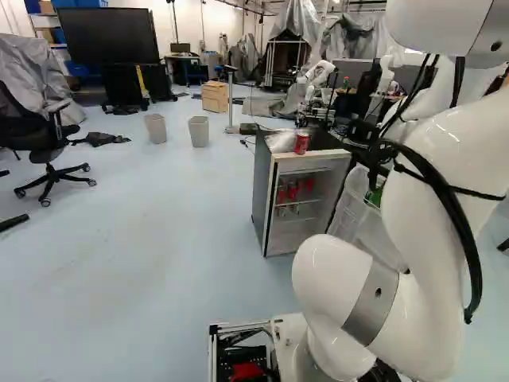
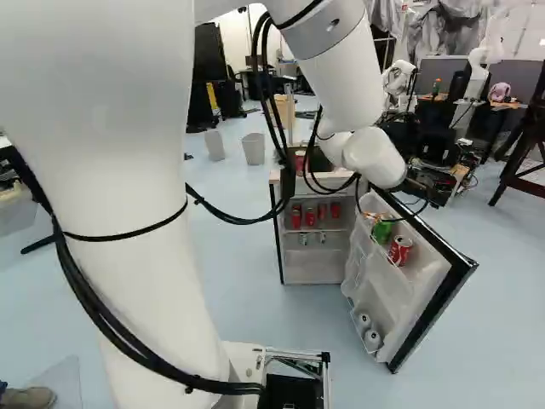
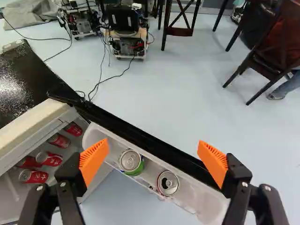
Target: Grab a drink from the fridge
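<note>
The fridge [image 1: 270, 199] stands with its door [image 2: 430, 298] swung open. Several red cans [image 2: 310, 216] lie on its inner shelf, silvery ones [image 2: 312, 239] below. In the upper door bin are a green can [image 2: 382, 228] and a red can [image 2: 399, 250]. My gripper [image 3: 153, 158] is open above that bin in the wrist view, its fingers holding nothing. Between the fingers' lines, lower down, show the green can [image 3: 131, 162] and the red can's silver top [image 3: 168, 183]. In the base views the arm hides the gripper.
Another red can [image 1: 301, 143] and a clear plastic bag [image 1: 280, 142] are on the fridge's top. Cans [image 2: 371, 334] also stand in the low door bin. Beyond the door are small wheeled machines [image 3: 129, 35] with cables and dark wooden chairs [image 3: 267, 56]. Another robot [image 1: 320, 76] stands further back.
</note>
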Robot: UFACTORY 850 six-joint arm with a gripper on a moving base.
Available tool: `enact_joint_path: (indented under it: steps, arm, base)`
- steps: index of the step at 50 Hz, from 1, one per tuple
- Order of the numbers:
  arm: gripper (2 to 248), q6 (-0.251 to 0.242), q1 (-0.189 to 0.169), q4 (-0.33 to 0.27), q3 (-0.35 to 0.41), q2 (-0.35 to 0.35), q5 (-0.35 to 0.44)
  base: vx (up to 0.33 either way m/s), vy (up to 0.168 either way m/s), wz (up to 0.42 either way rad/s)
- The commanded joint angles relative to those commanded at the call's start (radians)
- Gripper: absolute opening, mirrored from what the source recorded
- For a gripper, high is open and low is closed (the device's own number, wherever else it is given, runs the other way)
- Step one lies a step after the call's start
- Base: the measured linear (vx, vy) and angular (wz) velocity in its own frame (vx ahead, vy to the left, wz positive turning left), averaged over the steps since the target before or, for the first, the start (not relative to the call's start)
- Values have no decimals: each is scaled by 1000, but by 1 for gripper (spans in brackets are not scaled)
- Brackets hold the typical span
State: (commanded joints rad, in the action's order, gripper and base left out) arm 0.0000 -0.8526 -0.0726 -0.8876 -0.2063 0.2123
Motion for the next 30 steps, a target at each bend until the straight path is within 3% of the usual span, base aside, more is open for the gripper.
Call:
enact_joint_path:
  steps: [30]
  arm:
    - [247,0,-18,0,-169,-89,-194]
  base:
    - [0,0,0]
